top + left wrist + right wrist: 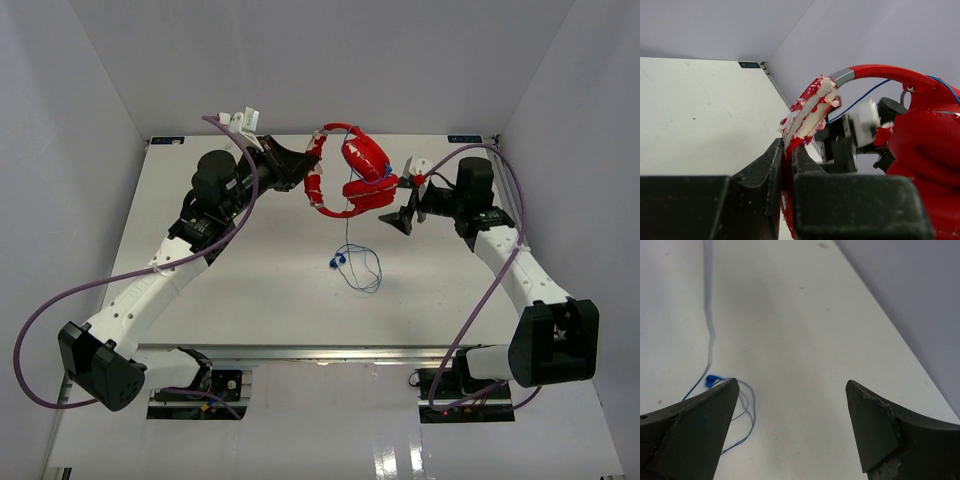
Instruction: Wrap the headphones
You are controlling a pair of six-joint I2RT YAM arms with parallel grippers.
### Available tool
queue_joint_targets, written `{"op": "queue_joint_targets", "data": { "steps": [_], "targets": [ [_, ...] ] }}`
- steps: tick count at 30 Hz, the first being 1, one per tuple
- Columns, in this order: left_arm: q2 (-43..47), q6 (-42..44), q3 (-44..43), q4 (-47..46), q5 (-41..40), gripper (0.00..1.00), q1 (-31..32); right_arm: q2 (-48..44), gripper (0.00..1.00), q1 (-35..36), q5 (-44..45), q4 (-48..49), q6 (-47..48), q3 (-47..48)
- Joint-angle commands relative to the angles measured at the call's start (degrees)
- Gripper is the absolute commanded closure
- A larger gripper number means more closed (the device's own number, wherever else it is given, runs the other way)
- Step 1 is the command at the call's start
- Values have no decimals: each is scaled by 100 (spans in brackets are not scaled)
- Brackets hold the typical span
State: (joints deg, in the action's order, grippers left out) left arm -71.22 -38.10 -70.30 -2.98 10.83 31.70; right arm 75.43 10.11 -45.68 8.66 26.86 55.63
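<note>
Right up against the lens: black left pincer (788,154), clamped shut on the peeling foam-padded headband (810,112) of the red over-ear headphones (355,170). Seems to hold them up off the white tabletop (250,290), out toward the far edge, between both arms. Right pincer (792,385) wide open, gripping nothing, moving fast just beside the round red earcups (368,190).

Progress-wise: barely started, going by this. Maybe a bit of the thin blue cable (709,335) running up along the headband, hard to say if that counts as a turn. Otherwise dangling down from the earcups and lying in a loose loop on the tabletop, small blue plug (337,261) included. Left to do: grab that loose length, wind it round, tuck the plug.

Head count: one pair of headphones, two earcups, one cable, one plug, two pincers.
</note>
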Motion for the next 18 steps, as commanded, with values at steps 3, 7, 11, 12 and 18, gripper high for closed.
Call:
{"op": "queue_joint_targets", "data": {
  "steps": [3, 7, 11, 12, 18],
  "targets": [
    [407, -35, -238, -220, -113, 100, 20, 393, 8, 266, -2690, -4240, 3845, 619],
    [385, -98, -251, -269, -67, 100, 20, -188, 10, 795, -1103, -361, 593, -718],
    [393, -223, -235, -303, -25, 100, 20, -32, 10, 1216, -8, 1860, -870, -1143],
    [397, -242, -231, -306, -22, 100, 20, 175, 10, 1310, 38, 1823, -1018, -956],
    [388, -319, -319, -317, 6, 100, 20, 1008, 8, 1977, -478, 2513, -1819, -725]
  ]
}}
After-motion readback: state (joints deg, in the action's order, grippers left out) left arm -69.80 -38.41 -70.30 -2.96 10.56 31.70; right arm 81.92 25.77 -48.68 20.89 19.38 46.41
